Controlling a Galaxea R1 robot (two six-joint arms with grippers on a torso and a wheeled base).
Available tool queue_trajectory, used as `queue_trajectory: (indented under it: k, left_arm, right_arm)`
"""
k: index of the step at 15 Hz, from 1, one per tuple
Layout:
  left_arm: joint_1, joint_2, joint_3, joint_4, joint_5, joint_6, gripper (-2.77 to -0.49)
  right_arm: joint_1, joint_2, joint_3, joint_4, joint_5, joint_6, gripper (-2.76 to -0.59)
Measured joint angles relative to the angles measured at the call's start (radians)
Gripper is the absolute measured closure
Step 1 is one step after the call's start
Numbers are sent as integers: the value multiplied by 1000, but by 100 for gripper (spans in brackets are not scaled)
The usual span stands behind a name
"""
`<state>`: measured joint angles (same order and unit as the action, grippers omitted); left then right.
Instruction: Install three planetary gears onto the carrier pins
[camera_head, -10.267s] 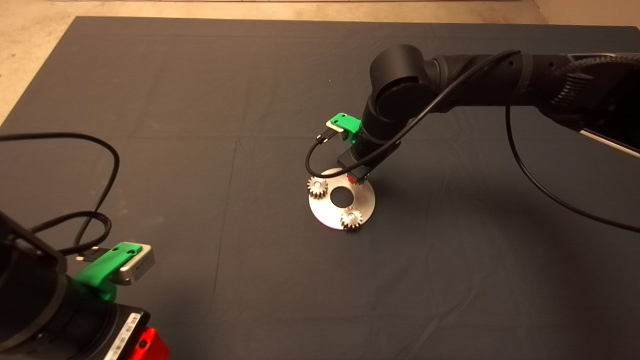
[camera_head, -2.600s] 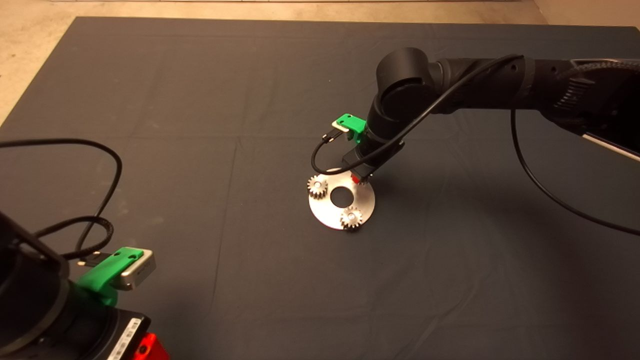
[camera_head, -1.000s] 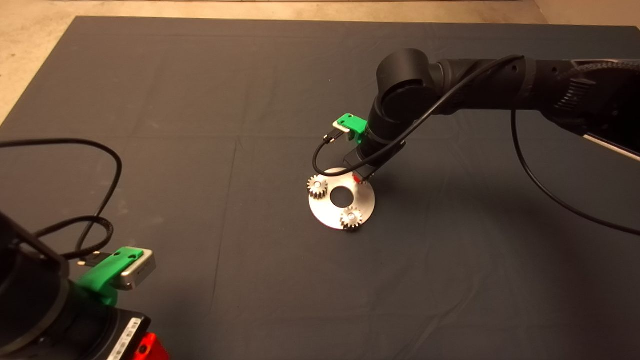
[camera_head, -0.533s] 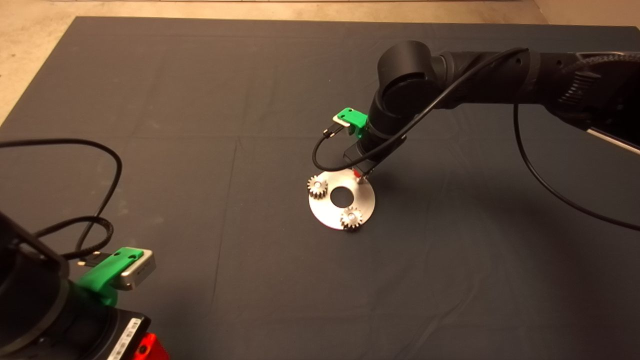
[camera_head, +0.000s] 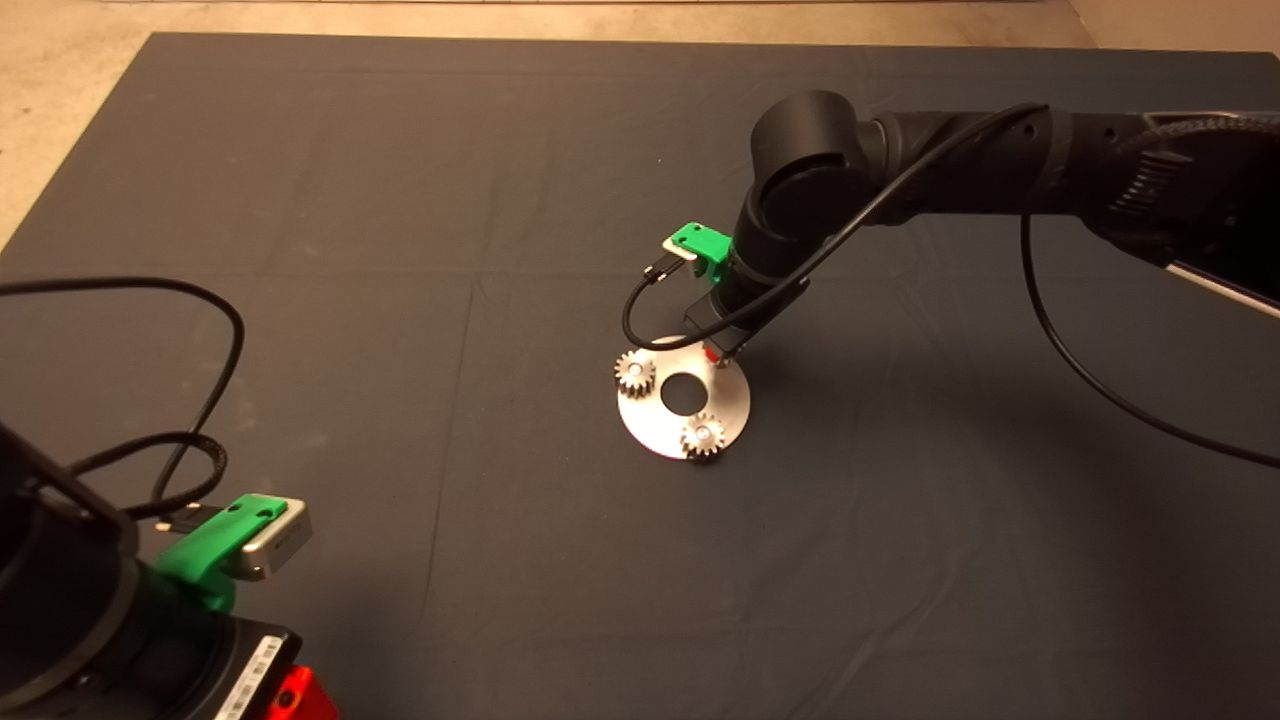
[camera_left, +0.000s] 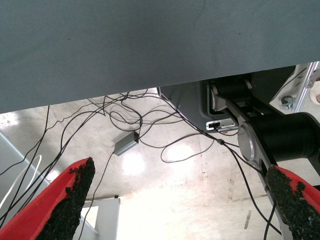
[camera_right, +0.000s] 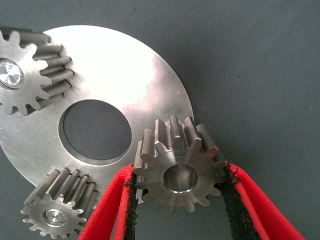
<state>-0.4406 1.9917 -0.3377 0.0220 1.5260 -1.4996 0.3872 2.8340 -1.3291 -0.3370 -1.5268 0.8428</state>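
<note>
The shiny round carrier disc (camera_head: 655, 425) lies mid-mat. Two planetary gears (camera_head: 634, 373) (camera_head: 703, 436) sit on carrier pins, and the pin tops (camera_right: 10, 72) (camera_right: 54, 215) shine in their centre holes. My right gripper (camera_head: 717, 352) hangs over the disc's far right rim, shut on a third gear (camera_right: 178, 172). That gear is level between the red fingers (camera_right: 112, 205), above the disc's (camera_right: 125, 85) edge. I cannot tell whether it sits on a pin. My left gripper (camera_head: 290, 695) is parked at the lower left, and its fingers (camera_left: 65, 200) are spread apart with nothing between them.
A black cable (camera_head: 200, 400) loops across the mat at the left near the parked arm. The right arm (camera_head: 950, 180) reaches in over the mat's far right part. Bare floor (camera_head: 60, 120) borders the mat at the far left. The left wrist view shows floor cables (camera_left: 150, 130) beyond the mat edge.
The right wrist lifted slightly half a second ago and has come back down over the disc's rim, with the gear gripped throughout. The seated gears and left arm have not moved.
</note>
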Motion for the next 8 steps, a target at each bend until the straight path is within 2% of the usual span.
queue_trajectory:
  k: [8]
  left_arm:
    - [6,0,0,0,0,0,-246]
  right_arm:
    - [-30,0,-24,-26,6,-4,-103]
